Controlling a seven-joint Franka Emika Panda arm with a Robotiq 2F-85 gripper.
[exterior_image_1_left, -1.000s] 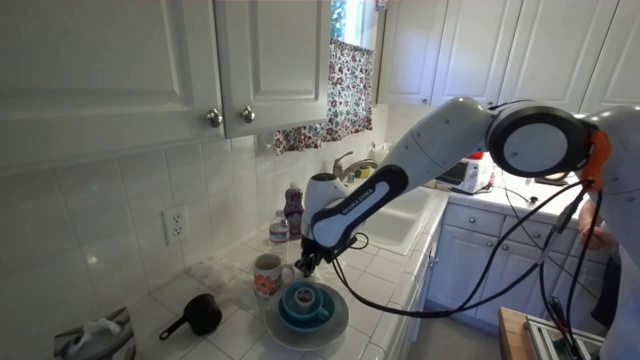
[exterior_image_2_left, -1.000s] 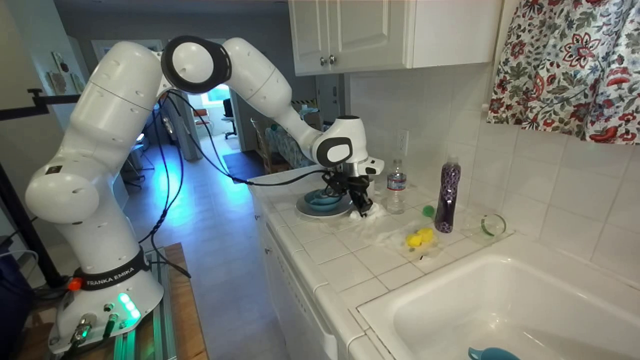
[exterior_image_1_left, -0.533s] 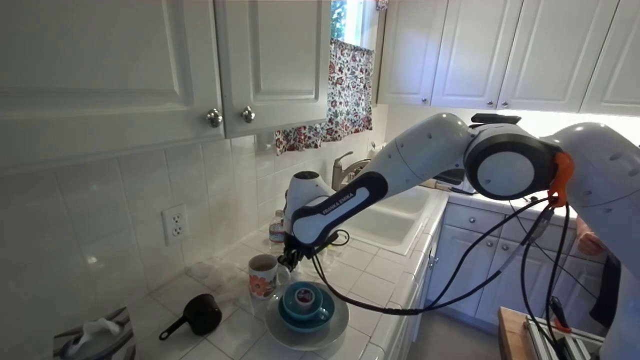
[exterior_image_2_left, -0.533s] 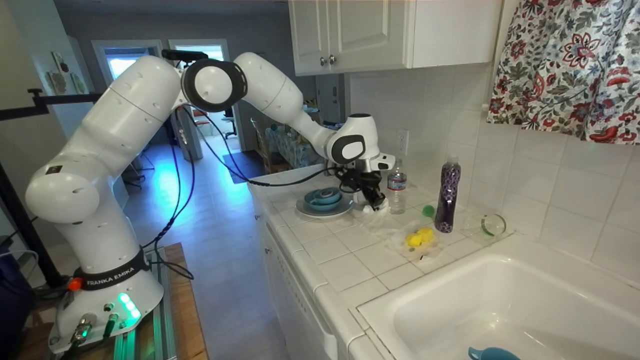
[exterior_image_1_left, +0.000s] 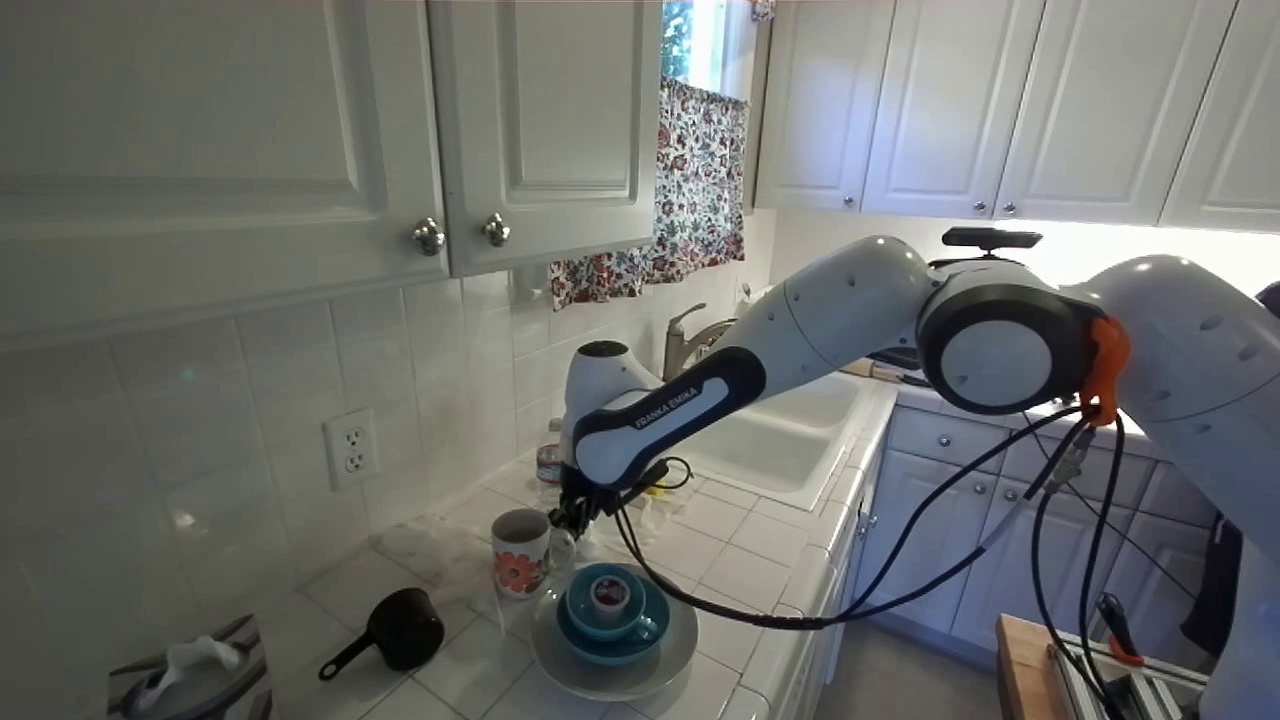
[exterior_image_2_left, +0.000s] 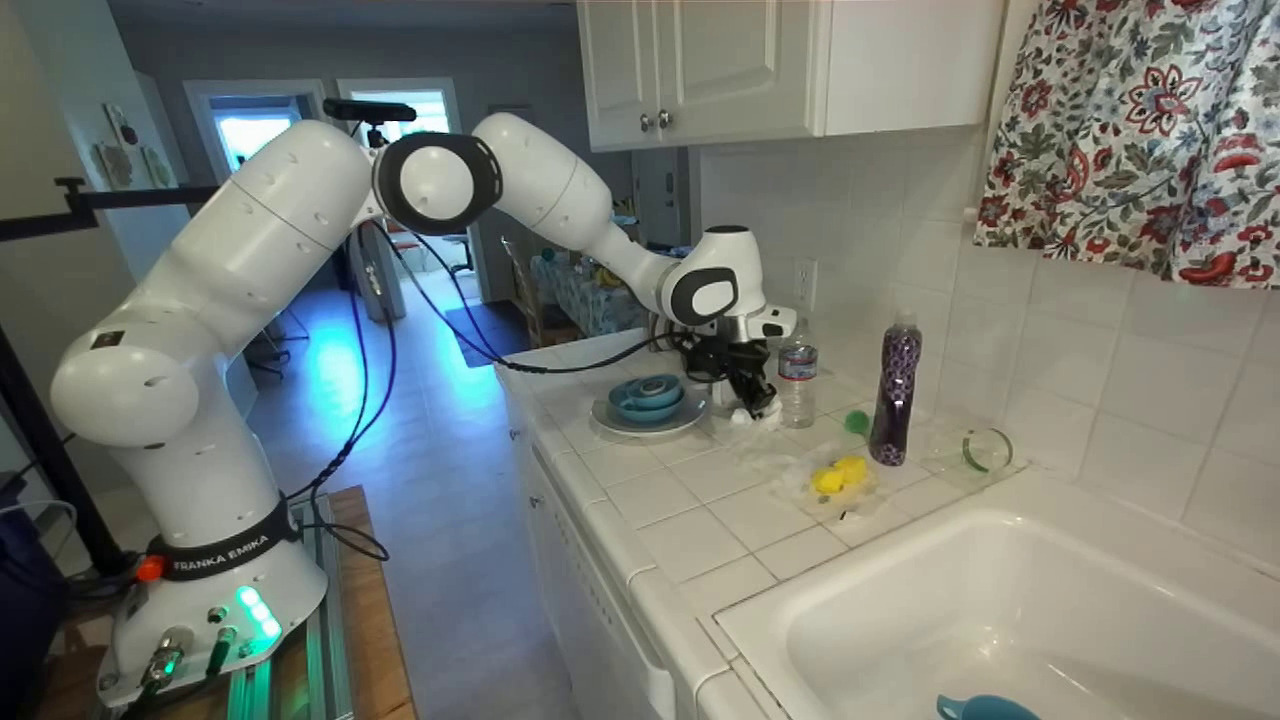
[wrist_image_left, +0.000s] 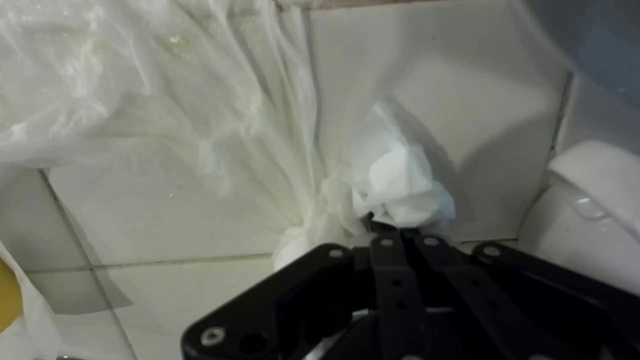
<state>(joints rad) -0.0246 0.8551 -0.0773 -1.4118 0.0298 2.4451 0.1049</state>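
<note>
Left of the tool (wrist_image_left: 401, 233), the film (wrist_image_left: 245, 120) fans out creased over the desk (wrist_image_left: 175, 290). Right at the tool it's bunched up and looks clamped tight, so I'd call the grab done, but most of it isn't off the desk yet. White thing (wrist_image_left: 600, 175) further right: can't tell what, tbh.

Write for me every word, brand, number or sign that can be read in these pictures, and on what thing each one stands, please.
"FRANKA EMIKA": on the robot forearm.
"FRANKA EMIKA": on the robot base's black band.
Too small to read: the water bottle label.
Too small and blurred to read: the round dark mark on the blue stack.
No number can be read, and the wrist view shows no readable text.
</note>
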